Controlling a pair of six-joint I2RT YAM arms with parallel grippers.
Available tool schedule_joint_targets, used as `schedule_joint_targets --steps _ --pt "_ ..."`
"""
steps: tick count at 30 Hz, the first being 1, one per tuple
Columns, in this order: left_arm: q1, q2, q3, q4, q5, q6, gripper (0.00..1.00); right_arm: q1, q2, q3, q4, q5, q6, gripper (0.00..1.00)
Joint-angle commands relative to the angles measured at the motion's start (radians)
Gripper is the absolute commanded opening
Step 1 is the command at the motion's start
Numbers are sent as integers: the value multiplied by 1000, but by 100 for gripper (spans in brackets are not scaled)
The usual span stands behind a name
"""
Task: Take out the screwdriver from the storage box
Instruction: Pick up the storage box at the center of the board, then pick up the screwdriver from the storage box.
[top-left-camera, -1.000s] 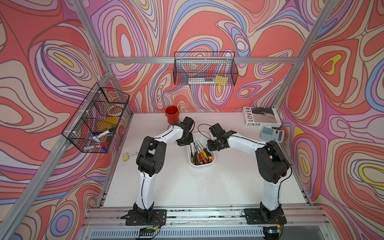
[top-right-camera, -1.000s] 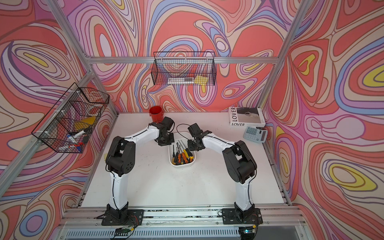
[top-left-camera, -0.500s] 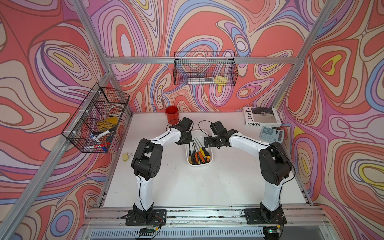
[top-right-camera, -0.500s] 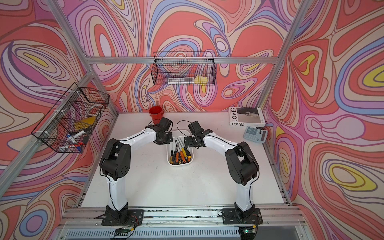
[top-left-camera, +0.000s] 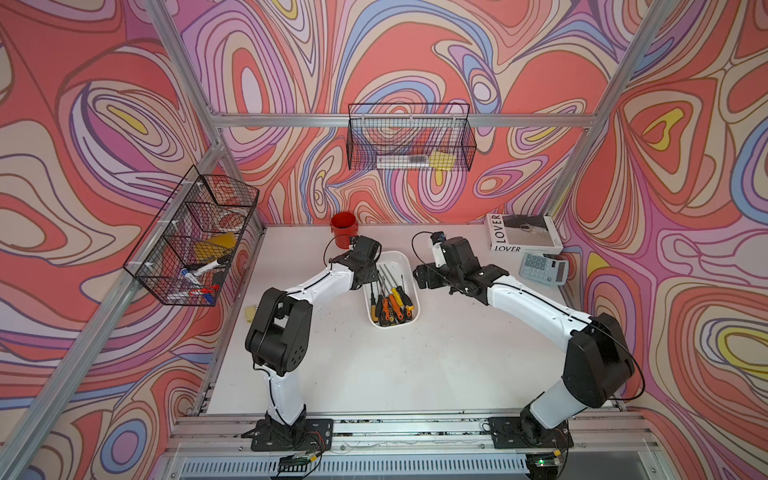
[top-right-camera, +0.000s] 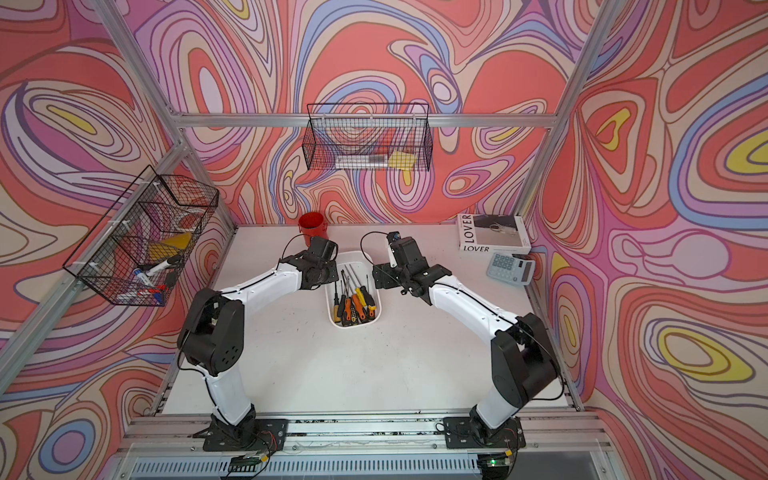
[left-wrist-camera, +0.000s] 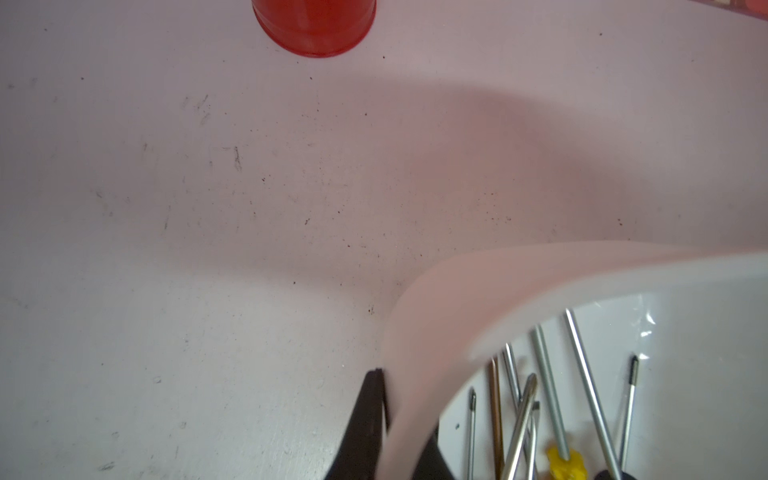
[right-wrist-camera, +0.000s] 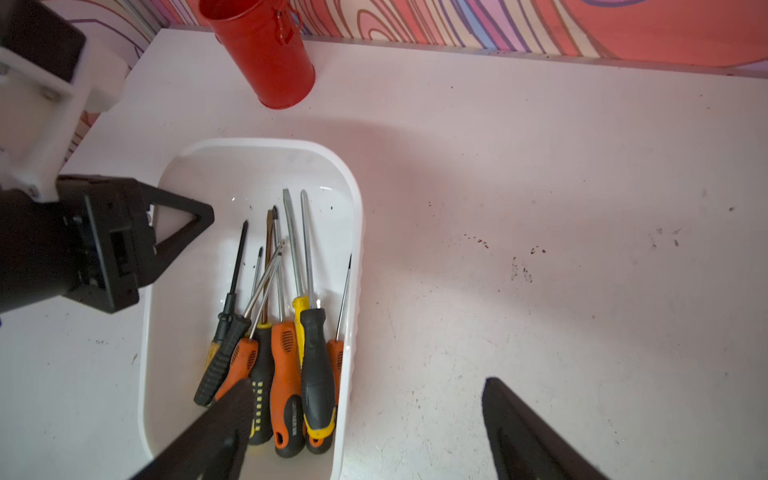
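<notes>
The white storage box (top-left-camera: 393, 254) (top-right-camera: 351, 254) lies mid-table in both top views, with several screwdrivers (right-wrist-camera: 285, 357) (top-left-camera: 390, 302) (left-wrist-camera: 549, 374) inside, handles toward the near end. My left gripper (left-wrist-camera: 402, 409) (top-left-camera: 368, 275) (right-wrist-camera: 183, 232) is shut on the box's left side wall (left-wrist-camera: 419, 332), one finger outside it and one inside. My right gripper (right-wrist-camera: 365, 390) (top-left-camera: 420, 276) is open and holds nothing. One of its fingers (right-wrist-camera: 232, 401) hangs over the handles and the other stands over bare table beyond the box's right wall (right-wrist-camera: 353, 291).
A red cup (top-left-camera: 343, 227) (right-wrist-camera: 266, 54) stands just behind the box. A book (top-left-camera: 523, 235) and a calculator (top-left-camera: 542, 268) lie at the back right. Wire baskets hang on the left wall (top-left-camera: 193, 237) and the back wall (top-left-camera: 409, 139). A small yellow item (top-left-camera: 249, 313) lies by the left edge.
My right gripper has opened wide and risen above the box's right side. The left arm's elbow has swung outward, its gripper still on the box, which has shifted slightly.
</notes>
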Motion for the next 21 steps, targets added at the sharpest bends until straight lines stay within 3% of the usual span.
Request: schedule_joint_targets --steps 1,10,21 --pt "8 -62 -25 108 -48 18 0 13 -30 -46 22 -105 -77 83" --pt "8 -88 -68 164 -83 6 0 62 -56 -90 39 -201 -170 80" --pt "7 -120 -91 175 -128 9 0 130 21 -66 54 -147 -187 64"
